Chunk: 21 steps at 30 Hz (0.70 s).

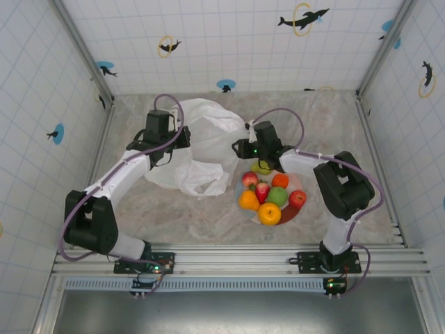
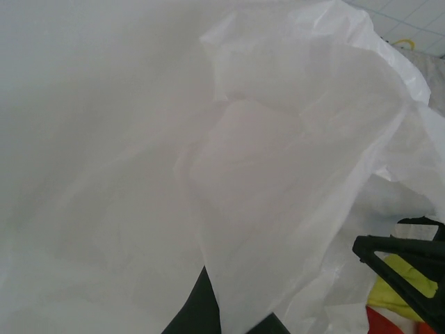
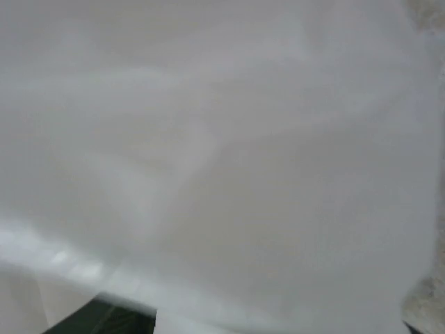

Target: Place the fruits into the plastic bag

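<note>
Three tiled walls [image 1: 229, 49] ring the marbled tabletop [image 1: 195, 216] bearing the plastic bag [image 1: 201, 139].

- Top view: bright, even light from above; only soft, short shadows under the arms [image 1: 128, 170] and fruits [image 1: 277, 196]; sharp throughout.
- The bag [image 1: 198, 149] glares near-white there, its folds clearly visible in grey shading.
- Left wrist view: bag [image 2: 278, 174] close to the lens; left half a dim grey blur, right-hand folds crisper and lit through.
- Right wrist view: wholly out of focus, milky grey bag [image 3: 222, 167], one faint bright streak at lower left.
</note>
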### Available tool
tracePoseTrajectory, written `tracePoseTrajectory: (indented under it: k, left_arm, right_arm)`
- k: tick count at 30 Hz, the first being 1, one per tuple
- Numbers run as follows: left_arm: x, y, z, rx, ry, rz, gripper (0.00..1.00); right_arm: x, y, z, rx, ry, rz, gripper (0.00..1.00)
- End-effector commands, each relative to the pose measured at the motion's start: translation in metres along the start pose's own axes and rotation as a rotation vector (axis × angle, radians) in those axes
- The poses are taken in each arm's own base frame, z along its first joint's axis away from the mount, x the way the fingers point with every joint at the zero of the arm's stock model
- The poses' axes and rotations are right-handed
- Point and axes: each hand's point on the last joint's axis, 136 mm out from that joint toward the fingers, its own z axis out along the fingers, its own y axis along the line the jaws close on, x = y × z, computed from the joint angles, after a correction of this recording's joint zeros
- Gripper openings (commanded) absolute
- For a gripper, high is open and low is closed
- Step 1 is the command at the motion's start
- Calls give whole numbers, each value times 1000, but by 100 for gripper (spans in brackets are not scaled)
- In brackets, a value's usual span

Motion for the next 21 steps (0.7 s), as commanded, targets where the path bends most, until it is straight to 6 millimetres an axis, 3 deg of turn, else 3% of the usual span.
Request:
tracePoseTrajectory:
  k: [1,6,13,17,21]
  left_arm:
    - [-4,3,0,-5,-9,-41,0]
    - [-6,3,-1,-9,-17,-39,0]
    - [-5,2,-1,1,-15,-32,0]
    - [-4,1,-1,7,-12,-31,0]
    - [-4,0,0,10,-9,-29,0]
  right_arm:
    - [-18,9,-24,19,-6,-78,64]
    - [0,-16,-57,165,54,-139,73]
    - [24,-29,-104,202,53,-154,92]
    - [46,-47,-113,205,103,-113,96]
    - [53,-53,-105,141,130,-47,96]
